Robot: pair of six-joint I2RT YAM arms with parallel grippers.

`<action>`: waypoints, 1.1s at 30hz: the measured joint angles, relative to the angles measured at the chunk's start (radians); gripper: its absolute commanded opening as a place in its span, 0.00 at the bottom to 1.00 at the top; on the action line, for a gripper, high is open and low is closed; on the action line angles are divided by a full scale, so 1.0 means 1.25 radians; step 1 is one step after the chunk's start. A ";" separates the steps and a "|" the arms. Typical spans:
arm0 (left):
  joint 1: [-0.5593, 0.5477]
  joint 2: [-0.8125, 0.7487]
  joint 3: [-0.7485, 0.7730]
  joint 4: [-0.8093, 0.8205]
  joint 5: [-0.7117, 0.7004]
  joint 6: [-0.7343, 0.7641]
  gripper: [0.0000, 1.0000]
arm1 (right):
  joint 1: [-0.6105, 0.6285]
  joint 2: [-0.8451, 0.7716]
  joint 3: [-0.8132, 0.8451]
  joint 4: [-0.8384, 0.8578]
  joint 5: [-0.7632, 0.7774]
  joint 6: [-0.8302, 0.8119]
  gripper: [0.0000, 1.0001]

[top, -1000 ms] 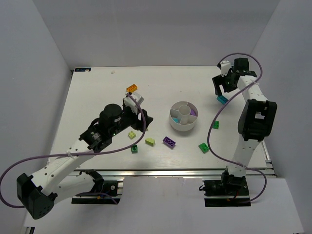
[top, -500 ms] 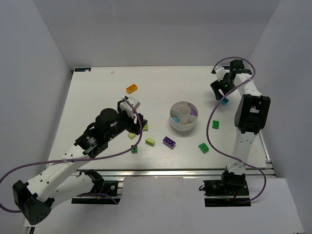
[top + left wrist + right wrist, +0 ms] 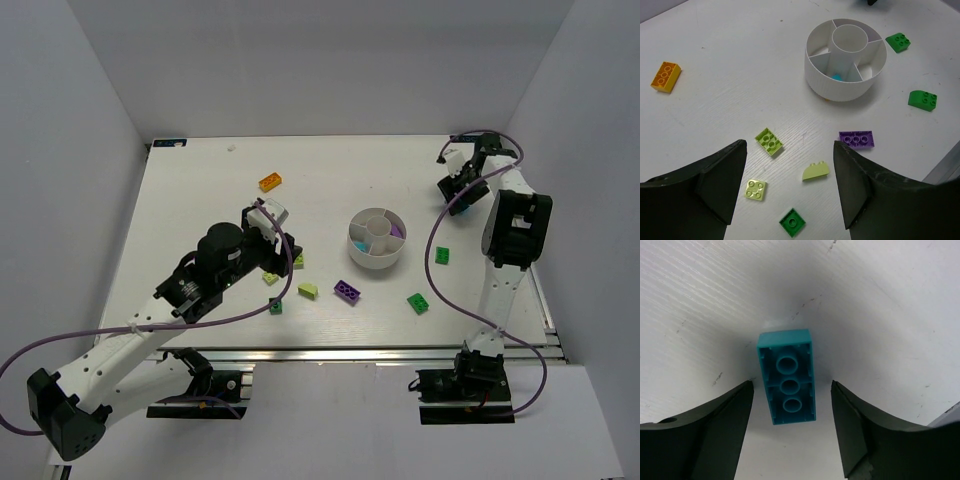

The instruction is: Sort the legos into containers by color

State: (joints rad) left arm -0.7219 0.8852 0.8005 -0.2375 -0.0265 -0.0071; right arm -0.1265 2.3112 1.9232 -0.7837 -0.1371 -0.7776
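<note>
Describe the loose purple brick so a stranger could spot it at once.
Find the round white dish near the middle of the table. Just off its near side, toward the table's front edge, lies the purple brick. A lime brick and a green brick flank it; it is the only purple one outside the dish.

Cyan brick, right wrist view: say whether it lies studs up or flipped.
Flipped: the cyan brick lies on the table with its hollow underside facing the camera, three round tubes inside a rim, no studs visible.
</note>
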 measured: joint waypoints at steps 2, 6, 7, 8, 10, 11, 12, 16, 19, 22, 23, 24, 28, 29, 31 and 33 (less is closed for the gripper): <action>0.000 0.000 -0.006 0.002 0.000 0.000 0.80 | -0.006 0.005 0.006 -0.003 -0.010 -0.005 0.58; 0.000 -0.001 -0.013 0.011 0.005 0.000 0.79 | -0.011 0.007 0.007 -0.012 -0.025 -0.017 0.30; 0.000 -0.002 -0.016 0.016 0.011 -0.001 0.79 | -0.013 0.007 0.007 -0.012 -0.028 -0.024 0.23; 0.000 -0.002 -0.020 0.022 0.021 -0.004 0.79 | -0.013 0.007 0.005 -0.012 -0.031 -0.023 0.16; 0.000 -0.002 -0.026 0.039 0.055 -0.016 0.79 | -0.015 0.000 -0.008 -0.002 -0.042 -0.033 0.08; 0.000 0.000 -0.029 0.048 0.071 -0.028 0.78 | -0.016 -0.007 -0.022 0.005 -0.046 -0.036 0.04; 0.000 0.004 -0.031 0.060 0.094 -0.044 0.79 | -0.017 -0.023 -0.045 0.017 -0.053 -0.039 0.03; 0.000 0.063 -0.029 0.138 0.189 -0.142 0.85 | -0.019 -0.122 -0.189 0.020 -0.112 -0.053 0.00; 0.000 0.146 0.002 0.180 0.248 -0.237 0.88 | -0.018 -0.256 -0.312 0.009 -0.201 -0.068 0.00; 0.000 0.236 0.071 0.215 0.291 -0.336 0.90 | -0.009 -0.452 -0.414 -0.015 -0.318 -0.097 0.00; 0.000 0.265 0.101 0.226 0.304 -0.370 0.92 | -0.002 -0.525 -0.440 -0.022 -0.355 -0.106 0.00; 0.000 0.293 0.129 0.242 0.315 -0.402 0.93 | 0.009 -0.598 -0.465 -0.025 -0.394 -0.117 0.00; -0.006 0.397 0.228 0.295 0.352 -0.512 0.95 | 0.066 -0.826 -0.553 -0.024 -0.522 -0.140 0.00; -0.008 0.421 0.243 0.310 0.364 -0.539 0.95 | 0.079 -0.865 -0.575 -0.026 -0.545 -0.141 0.00; -0.011 0.460 0.257 0.331 0.383 -0.583 0.95 | 0.095 -0.908 -0.606 -0.031 -0.578 -0.143 0.00; -0.011 0.495 0.264 0.349 0.396 -0.619 0.95 | 0.122 -0.946 -0.642 -0.032 -0.594 -0.140 0.00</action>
State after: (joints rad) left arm -0.7357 1.5036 1.1305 0.1982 0.4690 -0.7811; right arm 0.0257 1.1286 1.1206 -0.8234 -0.8803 -0.9527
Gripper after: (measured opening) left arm 0.947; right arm 0.429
